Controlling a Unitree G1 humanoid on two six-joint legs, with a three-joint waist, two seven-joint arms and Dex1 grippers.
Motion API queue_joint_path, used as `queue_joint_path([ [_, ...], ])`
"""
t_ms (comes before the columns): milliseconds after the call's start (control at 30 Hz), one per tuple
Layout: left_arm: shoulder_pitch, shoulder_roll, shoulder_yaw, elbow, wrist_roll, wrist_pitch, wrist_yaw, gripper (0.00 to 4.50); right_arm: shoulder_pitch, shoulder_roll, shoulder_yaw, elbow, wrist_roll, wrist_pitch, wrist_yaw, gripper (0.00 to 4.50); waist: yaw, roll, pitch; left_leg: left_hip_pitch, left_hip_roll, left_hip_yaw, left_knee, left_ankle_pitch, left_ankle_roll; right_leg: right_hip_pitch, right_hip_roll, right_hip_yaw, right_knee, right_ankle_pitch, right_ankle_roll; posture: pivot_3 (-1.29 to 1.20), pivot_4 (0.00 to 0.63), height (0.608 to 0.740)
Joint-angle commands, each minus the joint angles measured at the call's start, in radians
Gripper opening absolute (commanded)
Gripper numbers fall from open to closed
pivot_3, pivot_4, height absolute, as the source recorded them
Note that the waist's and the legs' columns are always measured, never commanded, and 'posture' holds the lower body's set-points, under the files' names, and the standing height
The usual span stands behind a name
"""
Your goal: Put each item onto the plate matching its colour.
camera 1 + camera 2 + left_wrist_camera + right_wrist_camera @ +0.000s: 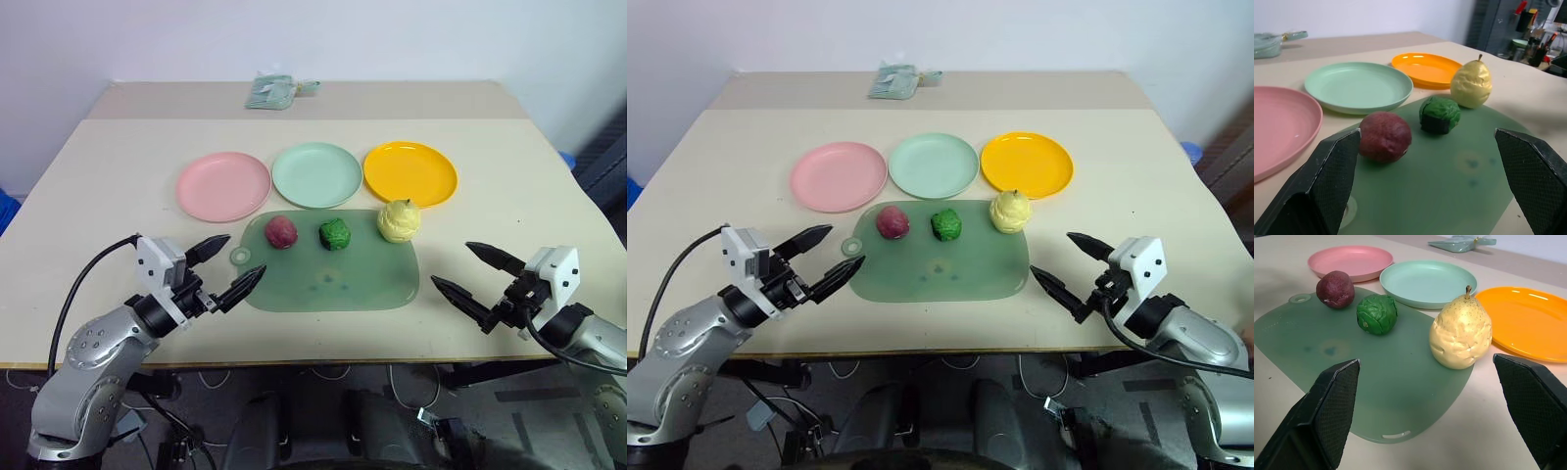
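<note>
No item has yet been taken: the purple-red lump (281, 232), green lump (335, 234) and yellow pear (399, 220) are lined along the cutting mat's (333, 279) far edge, just before the pink plate (223, 186), mint plate (316, 174) and orange plate (409, 173), while the left pincer (227, 265) and right pincer (477, 276) are held wide open and empty beside the mat, so a reach and grasp is called for next.

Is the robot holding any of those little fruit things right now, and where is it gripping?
Nothing is held. The left claw and right claw are both open over the table, apart from the three items, which lie on the green mat.
</note>
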Motion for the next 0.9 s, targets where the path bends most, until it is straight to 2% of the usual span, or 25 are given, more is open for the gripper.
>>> queue_joint_path([
  [33, -0.040, -0.011, -0.025, 0.077, 0.046, -0.057, -0.035, 4.50, 0.002, 0.004, -0.023, -0.042, 0.011, -0.022, 0.006, 4.46, 0.002, 0.000, 0.000, 0.000, 0.000, 0.000, 0.000, 0.000, 0.000, 0.000, 0.000, 0.000, 0.000, 0.000, 0.000, 0.00, 0.150, 0.740],
  [167, -0.078, -0.025, -0.029, 0.148, 0.070, -0.088, -0.050, 4.50, 0.001, 0.008, -0.018, -0.038, 0.006, -0.029, 0.010, 4.46, 0.000, 0.000, 0.000, 0.000, 0.000, 0.000, 0.001, 0.000, 0.000, 0.000, 0.000, -0.001, 0.000, 0.000, 0.000, 0.00, 0.150, 0.740],
  [500, -0.053, -0.030, -0.009, 0.230, 0.110, -0.182, -0.106, 4.50, -0.019, 0.019, 0.015, -0.021, -0.008, -0.051, 0.025, 4.46, 0.002, 0.000, 0.000, 0.000, 0.000, 0.000, 0.001, -0.001, 0.000, 0.000, -0.002, -0.001, -0.001, 0.000, 0.000, 0.00, 0.150, 0.740],
  [667, -0.091, -0.033, -0.016, 0.187, 0.091, -0.050, 0.000, 4.50, -0.066, 0.018, 0.050, -0.017, 0.009, -0.064, 0.060, 4.46, 0.000, 0.000, 0.000, 0.000, 0.000, 0.000, 0.000, -0.001, 0.000, 0.000, -0.002, -0.001, -0.001, 0.000, 0.000, 0.00, 0.150, 0.740],
  [900, -0.252, -0.058, -0.062, 0.204, 0.101, 0.164, 0.145, 4.50, -0.163, 0.003, 0.114, 0.017, 0.006, -0.083, 0.152, 4.46, 0.002, 0.000, 0.000, 0.000, 0.000, 0.000, 0.001, 0.000, 0.002, 0.001, -0.002, -0.003, -0.001, 0.000, 0.000, 0.00, 0.150, 0.740],
])
